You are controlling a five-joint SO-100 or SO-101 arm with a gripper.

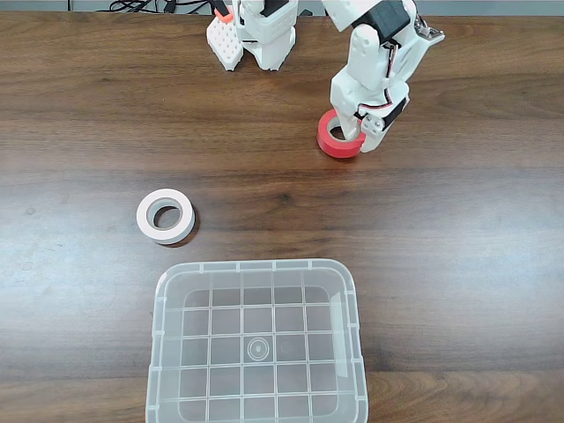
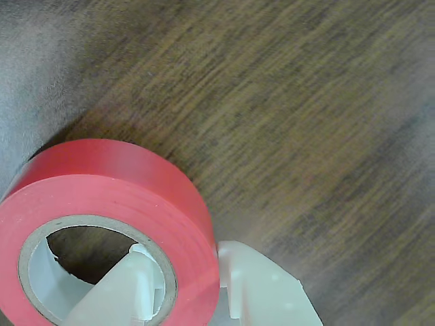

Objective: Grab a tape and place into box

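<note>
My jaws straddle the wall of the red tape (image 2: 115, 197), one finger (image 2: 119, 292) in its core, one outside; I cannot tell whether they grip yet. The tape (image 1: 339, 137) lies flat near the table's (image 1: 458, 247) far edge. I should squeeze squarely before lifting. One red tape, one white roll (image 1: 165, 215), one box (image 1: 257, 344) at the near edge.

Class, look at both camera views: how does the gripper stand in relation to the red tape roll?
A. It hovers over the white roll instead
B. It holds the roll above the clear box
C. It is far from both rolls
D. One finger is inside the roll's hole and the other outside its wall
D: in the wrist view one finger sits inside the red tape core, the other outside its wall, on the table.
</note>
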